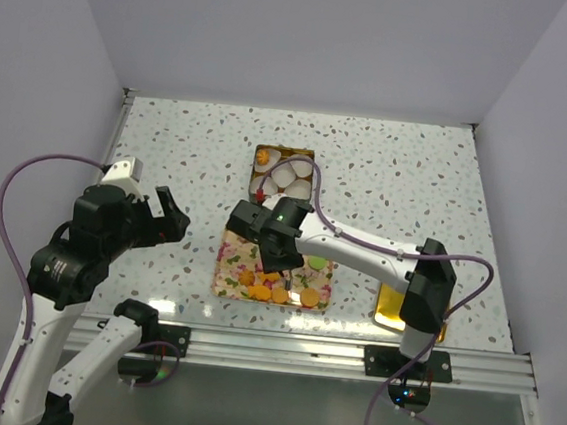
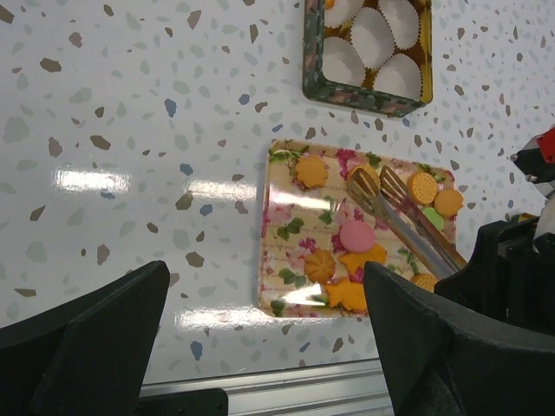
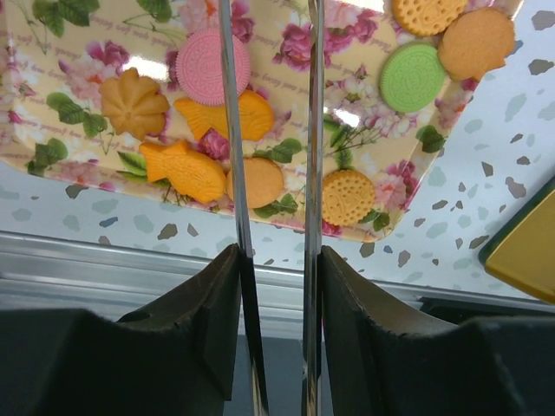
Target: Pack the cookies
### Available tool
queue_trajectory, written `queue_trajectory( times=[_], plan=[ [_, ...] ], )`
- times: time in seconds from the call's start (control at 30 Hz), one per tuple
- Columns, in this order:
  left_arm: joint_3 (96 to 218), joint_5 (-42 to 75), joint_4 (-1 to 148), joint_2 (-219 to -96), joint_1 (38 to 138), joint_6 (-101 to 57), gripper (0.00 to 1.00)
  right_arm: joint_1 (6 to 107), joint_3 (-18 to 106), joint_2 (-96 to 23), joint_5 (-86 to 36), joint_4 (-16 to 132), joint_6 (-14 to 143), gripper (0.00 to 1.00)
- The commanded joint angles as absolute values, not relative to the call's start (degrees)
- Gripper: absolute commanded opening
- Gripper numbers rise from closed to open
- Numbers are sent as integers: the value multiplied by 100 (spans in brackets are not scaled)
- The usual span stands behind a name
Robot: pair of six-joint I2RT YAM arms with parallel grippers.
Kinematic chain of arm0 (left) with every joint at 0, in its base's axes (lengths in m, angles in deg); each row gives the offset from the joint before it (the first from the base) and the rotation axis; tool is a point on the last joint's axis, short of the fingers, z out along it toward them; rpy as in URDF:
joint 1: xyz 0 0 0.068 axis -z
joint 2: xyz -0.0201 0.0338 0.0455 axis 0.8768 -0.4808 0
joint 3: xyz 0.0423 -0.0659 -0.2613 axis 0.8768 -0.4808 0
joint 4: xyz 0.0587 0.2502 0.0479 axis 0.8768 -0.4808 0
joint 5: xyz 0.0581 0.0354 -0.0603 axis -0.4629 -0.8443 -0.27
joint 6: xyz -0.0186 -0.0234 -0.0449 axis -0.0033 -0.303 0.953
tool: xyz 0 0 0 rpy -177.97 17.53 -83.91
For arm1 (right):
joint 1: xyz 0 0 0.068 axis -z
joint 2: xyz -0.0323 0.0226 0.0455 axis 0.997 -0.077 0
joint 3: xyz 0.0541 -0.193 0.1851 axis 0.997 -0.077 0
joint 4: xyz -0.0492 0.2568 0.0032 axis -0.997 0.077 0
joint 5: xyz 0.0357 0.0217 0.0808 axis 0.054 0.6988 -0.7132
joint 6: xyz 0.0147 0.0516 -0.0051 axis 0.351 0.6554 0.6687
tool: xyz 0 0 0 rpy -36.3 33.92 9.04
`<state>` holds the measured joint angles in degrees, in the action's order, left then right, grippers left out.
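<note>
The cookies (image 1: 268, 293) lie on a floral tray (image 1: 230, 268): mostly orange ones, with a pink round (image 2: 356, 236) and a green round (image 3: 412, 76). One orange cookie (image 1: 264, 156) sits in the tin (image 1: 250, 174), which holds white paper cups. My right gripper (image 1: 278, 247) is shut on metal tongs (image 2: 399, 217) and holds them over the tray. The tong arms (image 3: 234, 173) stand apart, and I see an orange cookie between their tips. My left gripper (image 1: 163, 216) is open and empty, above the table left of the tray. Its fingers (image 2: 87, 338) frame the tray's near left corner.
The tin (image 2: 310, 78) stands just beyond the tray (image 2: 290, 208). A yellow lid (image 1: 392, 305) lies at the right near the right arm's base, and also shows in the right wrist view (image 3: 525, 251). A metal rail (image 1: 280, 351) runs along the table's near edge.
</note>
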<state>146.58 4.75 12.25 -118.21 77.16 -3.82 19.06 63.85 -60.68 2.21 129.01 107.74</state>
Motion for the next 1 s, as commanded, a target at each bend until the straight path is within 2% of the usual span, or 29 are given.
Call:
queue_trajectory(
  times=[0.0,0.37,0.97],
  plan=[
    [14689,461,1412,-11859,7752,-359,100,1896,6879,-5490,630,13310,10944,30],
    [14645,531,1544,-11911,7752,-341,100,2185,8338,-5331,991,13830,10664,29],
    [14891,566,1474,-12087,7752,-411,100,3951,9824,-6017,182,13496,9661,29]
  ],
)
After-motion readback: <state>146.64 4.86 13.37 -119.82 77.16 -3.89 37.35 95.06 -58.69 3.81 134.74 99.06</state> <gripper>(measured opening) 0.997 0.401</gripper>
